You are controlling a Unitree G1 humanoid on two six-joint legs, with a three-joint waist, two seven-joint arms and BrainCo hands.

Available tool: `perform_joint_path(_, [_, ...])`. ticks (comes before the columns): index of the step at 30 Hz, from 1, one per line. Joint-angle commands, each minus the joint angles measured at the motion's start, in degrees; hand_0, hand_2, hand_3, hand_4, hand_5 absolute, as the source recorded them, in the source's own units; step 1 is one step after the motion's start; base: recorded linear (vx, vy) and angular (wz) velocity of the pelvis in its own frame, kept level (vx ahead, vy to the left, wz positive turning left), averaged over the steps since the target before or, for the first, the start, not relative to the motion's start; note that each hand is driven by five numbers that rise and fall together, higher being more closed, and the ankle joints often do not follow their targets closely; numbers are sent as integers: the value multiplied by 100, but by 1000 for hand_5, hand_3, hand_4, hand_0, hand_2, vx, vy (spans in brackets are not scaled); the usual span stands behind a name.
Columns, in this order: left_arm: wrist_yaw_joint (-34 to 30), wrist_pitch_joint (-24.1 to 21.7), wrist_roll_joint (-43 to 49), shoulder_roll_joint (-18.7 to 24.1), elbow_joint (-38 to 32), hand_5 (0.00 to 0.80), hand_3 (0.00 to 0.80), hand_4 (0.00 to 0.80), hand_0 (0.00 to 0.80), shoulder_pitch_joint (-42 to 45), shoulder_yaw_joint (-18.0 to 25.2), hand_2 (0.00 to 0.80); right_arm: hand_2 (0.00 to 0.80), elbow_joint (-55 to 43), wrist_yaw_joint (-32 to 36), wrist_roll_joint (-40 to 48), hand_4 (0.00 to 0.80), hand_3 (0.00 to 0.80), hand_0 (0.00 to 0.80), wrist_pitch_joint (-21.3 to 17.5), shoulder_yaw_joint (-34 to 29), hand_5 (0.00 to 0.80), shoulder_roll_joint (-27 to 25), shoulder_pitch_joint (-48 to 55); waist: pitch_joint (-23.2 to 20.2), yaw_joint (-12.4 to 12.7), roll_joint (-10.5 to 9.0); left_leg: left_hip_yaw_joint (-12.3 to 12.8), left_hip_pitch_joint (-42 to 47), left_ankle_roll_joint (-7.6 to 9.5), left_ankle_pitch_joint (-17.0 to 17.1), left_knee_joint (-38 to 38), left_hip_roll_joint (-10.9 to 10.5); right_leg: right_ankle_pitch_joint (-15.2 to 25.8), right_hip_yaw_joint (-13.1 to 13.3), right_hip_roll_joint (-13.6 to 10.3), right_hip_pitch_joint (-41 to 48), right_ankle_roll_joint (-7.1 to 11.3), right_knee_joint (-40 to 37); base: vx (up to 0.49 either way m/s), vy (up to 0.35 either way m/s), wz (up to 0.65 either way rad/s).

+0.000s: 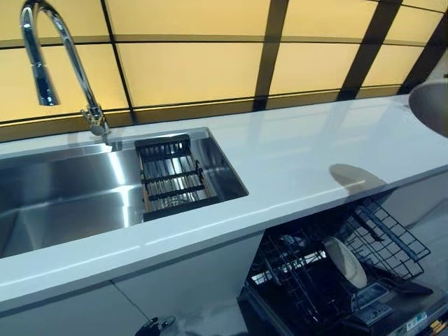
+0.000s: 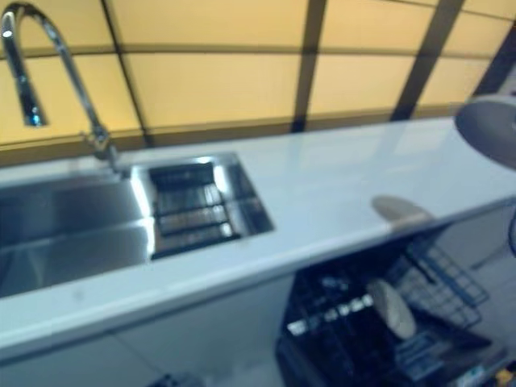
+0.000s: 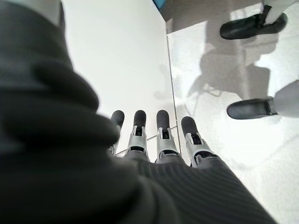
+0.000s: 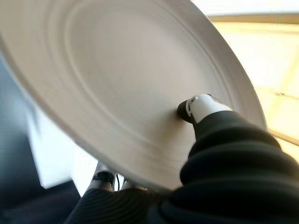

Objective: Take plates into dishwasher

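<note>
over the counter (image 1: 294,161), plate (image 4: 117,88) pinched between right hand (image 4: 219,154) fingers.

A plain white round plate (image 4: 117,84) is showing faint concentric rings, above a glossy white countertop (image 1: 294,161) and black wire dishwasher rack (image 1: 308,280).

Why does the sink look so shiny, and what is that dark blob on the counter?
In the left eye view, light glares in bright streaks off the steel sink and faucet. The dark oval on the counter is a shadow, probably of the plate at the view's right edge. In the right wrist view, that plate, pinched by the right hand, looks clean.
</note>
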Motion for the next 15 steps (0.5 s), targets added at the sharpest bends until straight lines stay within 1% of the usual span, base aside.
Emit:
perform_joint_path(1, [70, -137, 74, 226, 317, 0, 0, 0, 0, -252, 111, 0, 800, 195, -429, 219, 800, 800, 800, -16, -1046, 800, -8, 375, 200, -51, -299, -8, 288, 243, -596, 20, 45, -401, -141, -65, 311, 367, 25, -50, -8, -5])
perform_joint_path(4, [85, -158, 80, 259, 314, 0, 0, 0, 0, -279, 196, 0, 800, -61, -486, 256, 800, 800, 800, -19, -1800, 800, 277, 1285, 293, -127, -269, 2, 243, 251, -585, 20, 42, -376, -108, -66, 253, 366, 25, -56, -7, -2])
perform_joint_path(6, [106, -182, 88, 262, 313, 0, 0, 0, 0, -295, 222, 0, 800, -244, -549, 368, 800, 800, 800, 5, -2092, 800, 450, 1686, 332, -155, -260, 15, 230, 257, -576, 20, 46, -362, -80, -61, 229, 364, 25, -37, -8, -8])
perform_joint_path(9, [146, -234, 29, 232, 327, 0, 0, 0, 0, -318, 284, 0, 800, -522, -611, 574, 800, 800, 800, 64, -2344, 800, 841, 2050, 372, -222, -230, 41, 233, 262, -577, 20, 50, -351, -44, -49, 208, 354, 25, -12, -6, -9])
perform_joint_path(11, [131, -263, 62, 195, 305, 0, 0, 0, 0, -304, 339, 0, 800, -884, -648, 653, 800, 800, 800, 247, -2503, 800, 1165, 2298, 403, -266, -204, 61, 235, 274, -572, 20, 50, -340, 4, -38, 201, 344, 25, -9, -2, -2])
perform_joint_path(15, [115, -318, 34, 91, 232, 0, 0, 0, 0, -334, 360, 0, 800, -1338, -868, 575, 800, 800, 800, 545, -2610, 800, 1953, 2619, 514, -348, -127, 93, 212, 292, -570, 20, 51, -318, 72, -20, 161, 331, 25, -39, 1, -3])
